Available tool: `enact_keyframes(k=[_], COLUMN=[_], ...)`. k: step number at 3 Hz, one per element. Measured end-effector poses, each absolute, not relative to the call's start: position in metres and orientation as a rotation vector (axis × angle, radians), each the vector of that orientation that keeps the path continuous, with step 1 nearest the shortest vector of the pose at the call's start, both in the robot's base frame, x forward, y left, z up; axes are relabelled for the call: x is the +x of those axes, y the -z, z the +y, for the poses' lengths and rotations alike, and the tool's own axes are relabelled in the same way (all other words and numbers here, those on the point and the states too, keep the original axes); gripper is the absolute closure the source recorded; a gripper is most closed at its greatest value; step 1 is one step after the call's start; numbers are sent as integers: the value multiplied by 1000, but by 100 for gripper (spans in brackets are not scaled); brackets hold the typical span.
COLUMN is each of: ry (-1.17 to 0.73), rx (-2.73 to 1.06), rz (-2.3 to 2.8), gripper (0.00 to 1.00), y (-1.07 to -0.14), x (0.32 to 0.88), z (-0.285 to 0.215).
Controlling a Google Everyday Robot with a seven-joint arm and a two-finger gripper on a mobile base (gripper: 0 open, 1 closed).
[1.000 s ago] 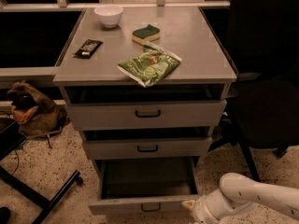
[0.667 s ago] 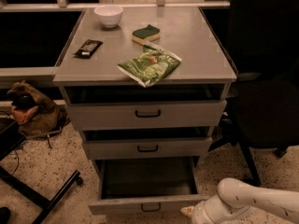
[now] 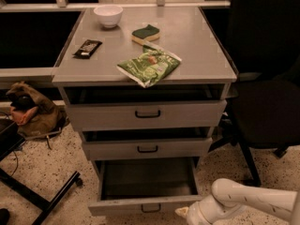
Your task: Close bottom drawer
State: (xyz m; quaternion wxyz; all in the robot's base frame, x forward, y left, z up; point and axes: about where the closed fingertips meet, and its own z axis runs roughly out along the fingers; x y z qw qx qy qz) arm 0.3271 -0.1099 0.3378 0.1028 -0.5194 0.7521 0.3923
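The bottom drawer (image 3: pixel 145 204) of the grey metal cabinet is pulled far out, its inside dark and empty, its slim front panel with a small black handle (image 3: pixel 151 208) near the lower edge of the view. My gripper (image 3: pixel 183 213) reaches in from the lower right on a white arm (image 3: pixel 243 203). It sits just right of the drawer's front panel, at its right end. Only a small tip of it shows beyond the wrist.
The middle drawer (image 3: pixel 147 148) and top drawer (image 3: pixel 146 114) stand slightly open. On the cabinet top lie a green chip bag (image 3: pixel 149 67), a sponge (image 3: pixel 146 33), a white bowl (image 3: pixel 108 15) and a dark bar (image 3: pixel 87 48). A black chair (image 3: pixel 265 102) stands right; a bag (image 3: pixel 29 110) and chair legs left.
My arm and gripper have drifted down and a little left along the bottom drawer's right front corner. The drawer stands as far out as before.
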Motion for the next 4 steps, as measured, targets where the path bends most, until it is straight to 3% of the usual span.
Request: enact_keyframes(k=[2,4], ry=[-1344,-1373], rx=[-1497,-1497], rz=[2169,2136], gripper=[0,0], y=[-247,-236], x=[334,338], z=[-85,-76])
